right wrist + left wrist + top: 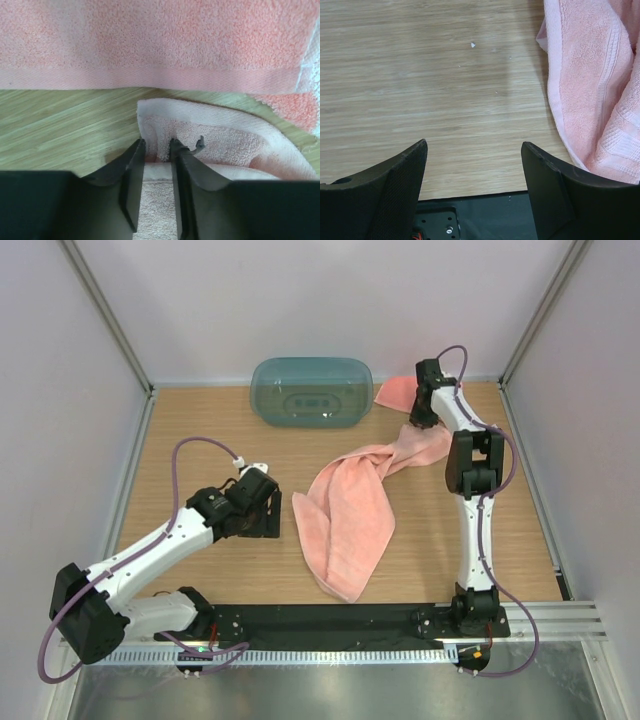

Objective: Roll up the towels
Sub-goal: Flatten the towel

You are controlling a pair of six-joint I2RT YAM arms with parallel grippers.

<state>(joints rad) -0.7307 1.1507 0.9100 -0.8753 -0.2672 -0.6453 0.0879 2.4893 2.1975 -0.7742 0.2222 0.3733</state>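
Wood-grain tabletop (200, 430) is the biggest thing here, and a long salmon-pink terry towel (345, 515) sprawls rumpled across its middle, trailing up toward the back right. Behind it, against the back wall, sits a translucent teal oval plastic tub (311, 392). Just right of that, a second pink towel (395, 392) is bunched in the corner (mostly hidden by the arm). Right gripper (157, 150) has its fingers nearly together, pinching a fold at the long towel's far end. Left gripper (475, 150) hangs spread wide over bare wood just left of the long towel, holding nothing.
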